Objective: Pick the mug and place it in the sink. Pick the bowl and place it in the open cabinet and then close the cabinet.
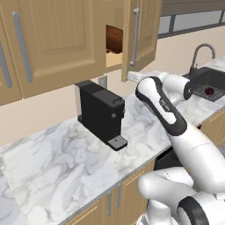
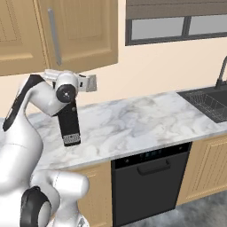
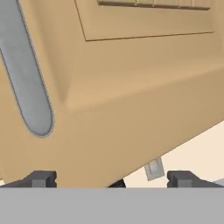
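While the mug (image 1: 209, 91) sits down in the sink (image 1: 218, 79) at the far right end of the bench (image 1: 66, 154), and the bowl (image 1: 114, 39) stands on its shelf inside the cabinet (image 1: 141, 35), only the closing step seems left. Hand (image 3: 111, 179) raised under the lower edge of the half-open door, fingers (image 3: 41, 178) spread wide and holding nothing, with the panelled face and the bottom end of the silver handle (image 3: 28, 92) close ahead of the hand camera. Seen from the right base view, wrist just beneath the door's bottom corner, above the black coffee machine (image 1: 102, 112) by the wall. Whether any finger touches the wood: cannot tell. Next move likely calls for a push on the door's outer face, swinging toward the wall until flush with its neighbours. Risk, by judgement: slipping below the edge and missing the panel.
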